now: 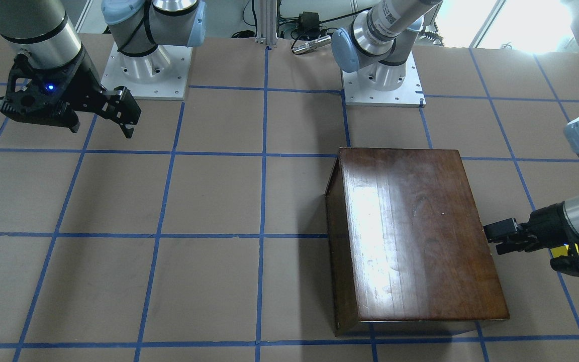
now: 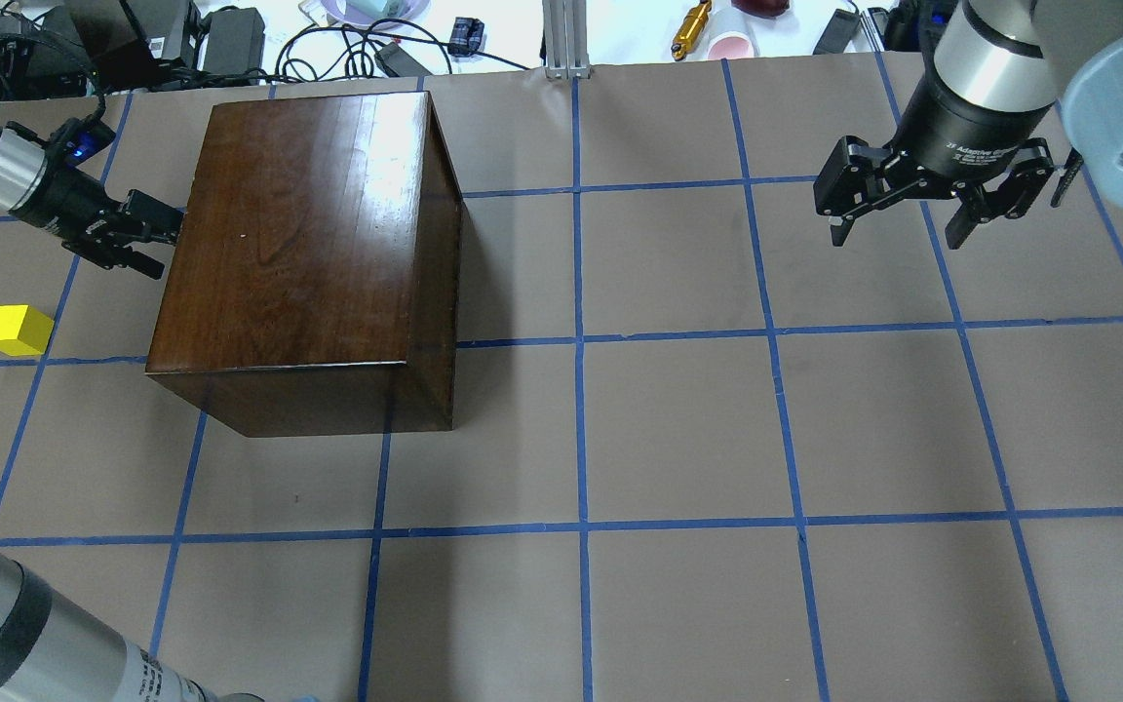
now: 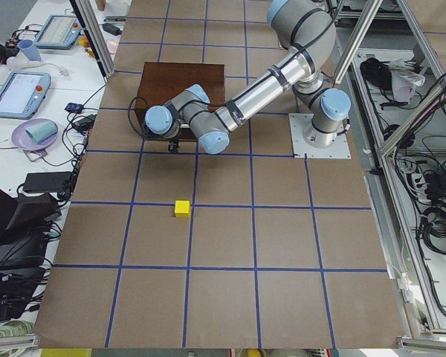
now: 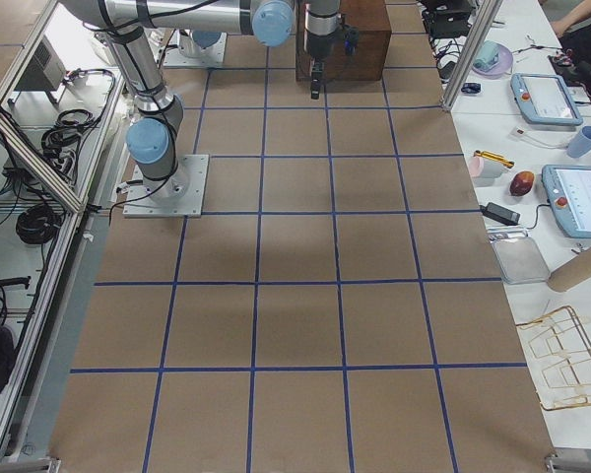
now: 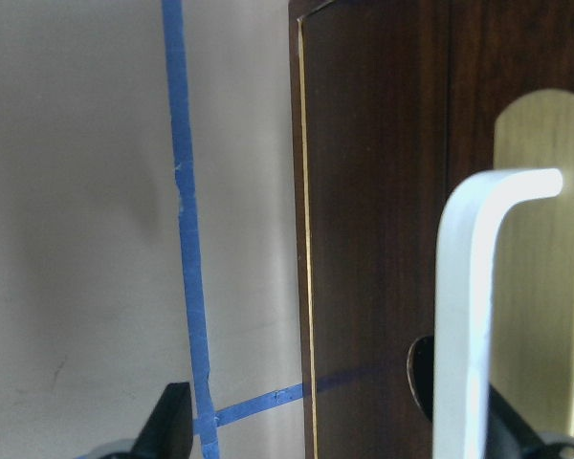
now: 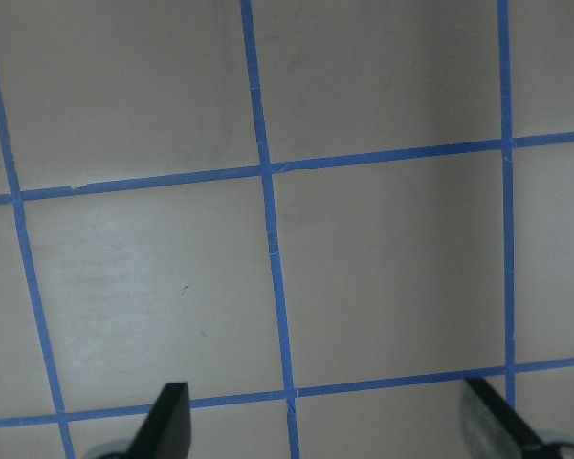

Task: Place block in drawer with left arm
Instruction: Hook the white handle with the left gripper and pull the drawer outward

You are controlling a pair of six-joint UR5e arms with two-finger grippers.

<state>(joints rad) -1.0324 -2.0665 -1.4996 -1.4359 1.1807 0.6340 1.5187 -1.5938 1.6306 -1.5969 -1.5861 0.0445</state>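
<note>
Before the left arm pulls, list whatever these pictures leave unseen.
- Drawer inside: shut, hidden in every view.
- Block: front-facing view, mostly behind the left gripper and wrist.
- Handle: left wrist view, cut off at the bottom edge; finger contact unclear.
- Block: exterior right view, behind the wooden box.

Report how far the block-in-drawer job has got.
Done: nothing yet. The drawer looks shut, and the block sits on the table, apart from the box. In hand: the left pincer is open around the drawer's handle. Left: pull the drawer out, fetch the block, set it inside. The right pincer hangs open, idle.
</note>
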